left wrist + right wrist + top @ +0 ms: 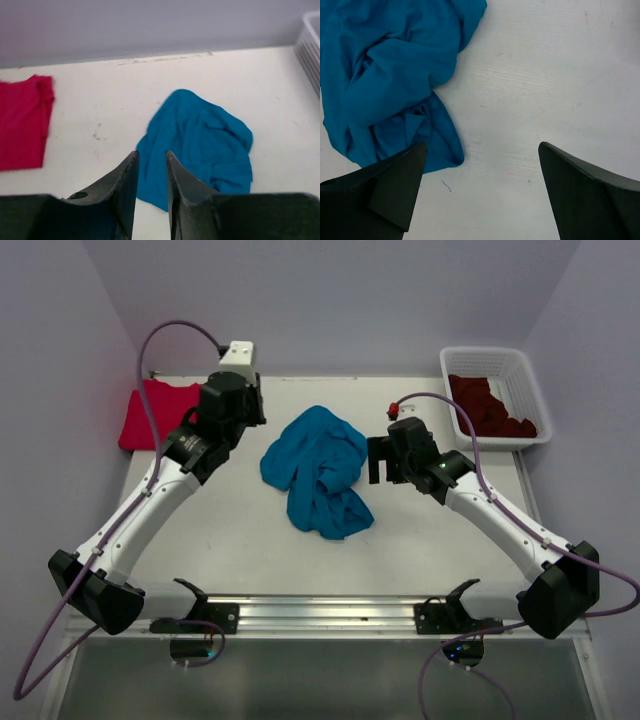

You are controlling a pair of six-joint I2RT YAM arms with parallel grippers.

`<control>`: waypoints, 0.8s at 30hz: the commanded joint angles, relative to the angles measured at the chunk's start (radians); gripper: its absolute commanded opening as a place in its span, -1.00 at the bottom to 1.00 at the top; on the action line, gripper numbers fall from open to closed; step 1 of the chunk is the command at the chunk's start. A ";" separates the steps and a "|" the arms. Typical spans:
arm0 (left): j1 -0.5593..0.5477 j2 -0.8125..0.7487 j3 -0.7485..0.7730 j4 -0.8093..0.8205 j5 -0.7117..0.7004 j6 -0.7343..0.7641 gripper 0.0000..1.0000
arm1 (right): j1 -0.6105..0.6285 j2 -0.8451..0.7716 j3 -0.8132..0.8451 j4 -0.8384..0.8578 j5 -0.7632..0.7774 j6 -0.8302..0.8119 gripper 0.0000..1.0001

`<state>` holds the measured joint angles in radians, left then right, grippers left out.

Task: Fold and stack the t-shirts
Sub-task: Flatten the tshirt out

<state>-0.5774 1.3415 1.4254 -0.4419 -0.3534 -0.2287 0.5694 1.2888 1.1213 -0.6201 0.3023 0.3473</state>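
A crumpled teal t-shirt (318, 470) (200, 140) (385, 75) lies in a heap mid-table. A bright red t-shirt (155, 412) (20, 120) lies folded flat at the back left. Dark maroon t-shirts (490, 405) fill the basket at the back right. My left gripper (250, 408) (151, 154) hovers above the table left of the teal heap, its jaws a narrow gap apart with nothing between them. My right gripper (378, 460) (481, 145) stands wide open just right of the heap, over bare table, holding nothing.
The white lattice basket (527, 375) (310, 45) stands at the back right corner. Walls close the table at the back and both sides. A small red-tipped part (393, 410) sits behind the right gripper.
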 commanded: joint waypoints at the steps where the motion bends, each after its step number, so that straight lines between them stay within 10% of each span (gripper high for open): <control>1: 0.100 0.050 -0.115 -0.056 -0.075 -0.135 -0.44 | 0.001 0.003 -0.003 0.039 0.008 0.005 0.97; 2: 0.106 0.053 -0.135 -0.049 -0.049 -0.114 -0.84 | 0.003 0.003 -0.005 0.039 0.008 0.005 0.97; 4: 0.106 0.065 -0.201 0.014 0.177 -0.040 -0.87 | 0.003 0.006 -0.008 0.043 0.005 0.005 0.97; 8: -0.009 0.175 -0.157 0.000 0.225 0.112 0.44 | 0.003 0.017 -0.006 0.045 0.003 0.009 0.97; 11: -0.123 0.280 -0.086 -0.043 0.217 0.190 0.66 | 0.003 0.012 -0.006 0.042 0.004 0.010 0.98; 24: -0.236 0.384 -0.095 0.017 0.255 0.350 0.68 | 0.001 -0.043 -0.018 0.002 0.127 0.048 0.98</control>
<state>-0.8051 1.6966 1.3178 -0.4667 -0.1036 0.0532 0.5694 1.2766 1.1038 -0.6239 0.3779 0.3664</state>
